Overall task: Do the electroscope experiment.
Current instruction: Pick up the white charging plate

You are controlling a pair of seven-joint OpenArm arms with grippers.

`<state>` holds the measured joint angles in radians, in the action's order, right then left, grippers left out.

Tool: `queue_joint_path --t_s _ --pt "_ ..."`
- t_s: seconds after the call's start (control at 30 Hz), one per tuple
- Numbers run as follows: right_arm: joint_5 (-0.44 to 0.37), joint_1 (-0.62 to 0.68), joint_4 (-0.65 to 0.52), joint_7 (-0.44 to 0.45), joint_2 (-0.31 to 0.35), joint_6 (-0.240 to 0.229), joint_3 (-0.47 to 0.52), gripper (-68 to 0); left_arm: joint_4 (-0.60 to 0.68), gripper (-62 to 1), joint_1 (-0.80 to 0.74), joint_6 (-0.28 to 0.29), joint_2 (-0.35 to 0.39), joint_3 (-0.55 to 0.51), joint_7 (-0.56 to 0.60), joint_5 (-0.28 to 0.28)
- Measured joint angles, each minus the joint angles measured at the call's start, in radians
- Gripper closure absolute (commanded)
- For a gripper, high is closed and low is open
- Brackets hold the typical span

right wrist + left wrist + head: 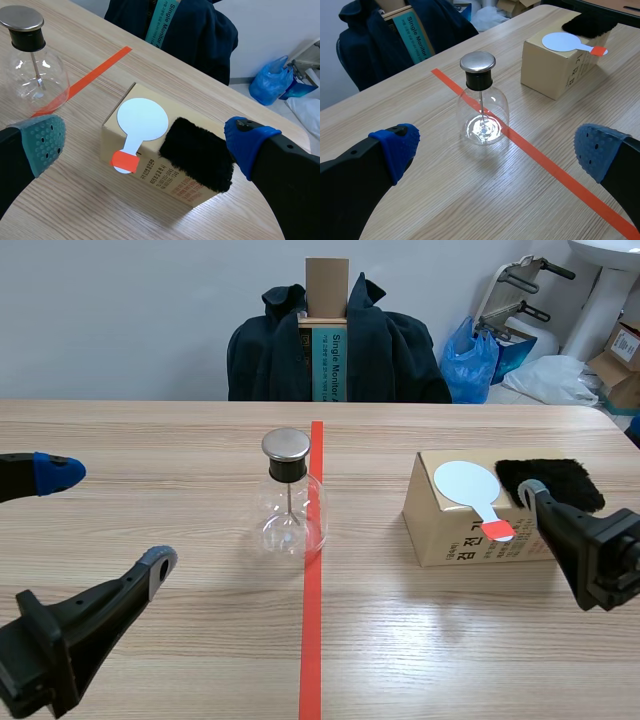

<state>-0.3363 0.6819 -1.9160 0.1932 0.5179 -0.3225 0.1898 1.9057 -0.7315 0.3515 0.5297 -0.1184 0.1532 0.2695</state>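
Observation:
A glass electroscope flask with a metal cap stands at the table's middle, beside the orange tape line. To its right, a cardboard box carries a white round paddle with an orange handle and a black fur pad. My left gripper is open, low at the near left, with the flask ahead between its fingers. My right gripper is open above the box's near side, with the paddle and fur pad just ahead of it. Neither gripper holds anything.
An orange tape line runs down the table's middle. Beyond the far edge stands a chair draped in a dark jacket, with a cardboard box and a teal-labelled box on it. Bags and boxes lie at the back right.

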Motion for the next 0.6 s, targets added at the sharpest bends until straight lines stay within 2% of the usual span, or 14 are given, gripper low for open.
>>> queue_joint_path --t_s 0.03,0.6 --pt "0.003 0.000 0.002 0.074 0.000 0.000 0.000 -67.9 0.000 -62.3 0.000 0.000 0.000 0.000 0.000 0.000" --pt "0.004 -0.002 0.002 0.057 0.000 -0.003 0.000 -67.9 0.000 -62.3 0.000 0.000 0.000 0.000 0.000 0.003"
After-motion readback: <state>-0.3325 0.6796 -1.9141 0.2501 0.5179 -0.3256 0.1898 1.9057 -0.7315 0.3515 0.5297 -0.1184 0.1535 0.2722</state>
